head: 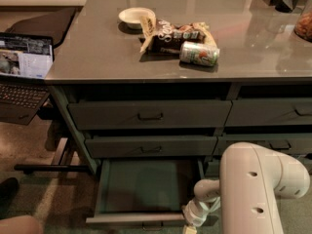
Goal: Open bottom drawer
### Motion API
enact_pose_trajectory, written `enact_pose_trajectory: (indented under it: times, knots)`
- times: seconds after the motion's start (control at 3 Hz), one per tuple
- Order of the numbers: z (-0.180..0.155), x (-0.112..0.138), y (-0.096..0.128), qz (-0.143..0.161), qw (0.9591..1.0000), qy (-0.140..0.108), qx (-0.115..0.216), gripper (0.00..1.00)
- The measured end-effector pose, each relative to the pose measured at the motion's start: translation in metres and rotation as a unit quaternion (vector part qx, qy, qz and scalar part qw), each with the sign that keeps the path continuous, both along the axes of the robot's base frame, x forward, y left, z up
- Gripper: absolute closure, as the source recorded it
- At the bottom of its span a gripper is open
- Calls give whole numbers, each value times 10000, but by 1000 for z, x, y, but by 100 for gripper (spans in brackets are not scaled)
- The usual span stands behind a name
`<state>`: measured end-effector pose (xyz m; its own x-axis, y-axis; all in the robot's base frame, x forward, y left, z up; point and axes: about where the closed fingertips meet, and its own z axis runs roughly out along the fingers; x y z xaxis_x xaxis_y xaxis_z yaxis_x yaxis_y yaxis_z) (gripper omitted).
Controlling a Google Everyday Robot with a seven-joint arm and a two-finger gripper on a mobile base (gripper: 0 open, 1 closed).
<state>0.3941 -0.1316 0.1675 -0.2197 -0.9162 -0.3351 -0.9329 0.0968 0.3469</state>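
Note:
The bottom drawer (pixel 146 186) stands pulled out below the counter, showing its plain green interior. Its low flat front (pixel 136 219) is at the bottom edge of the view, with the dark pull (pixel 150 225) just showing. My gripper (pixel 190 223) is at the drawer's front right corner, low in the view, at the end of my white arm (pixel 253 189). The gripper's tip runs off the bottom edge of the view.
Two shut drawers (pixel 148 113) (pixel 151 146) sit above the open one, and more drawers (pixel 273 112) to the right. On the counter are a white bowl (pixel 135 16), a snack bag (pixel 175 33) and a can (pixel 199 53). A laptop (pixel 22 72) stands at the left.

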Motion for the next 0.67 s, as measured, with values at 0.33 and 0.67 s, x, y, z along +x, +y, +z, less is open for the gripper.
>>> enact_pose_trajectory:
  times: [0.33,0.67]
  knots:
    - [4,-20,-1,68,9999,20,-72,42]
    - [10,-29,0,-15,9999,-102,-59,39]
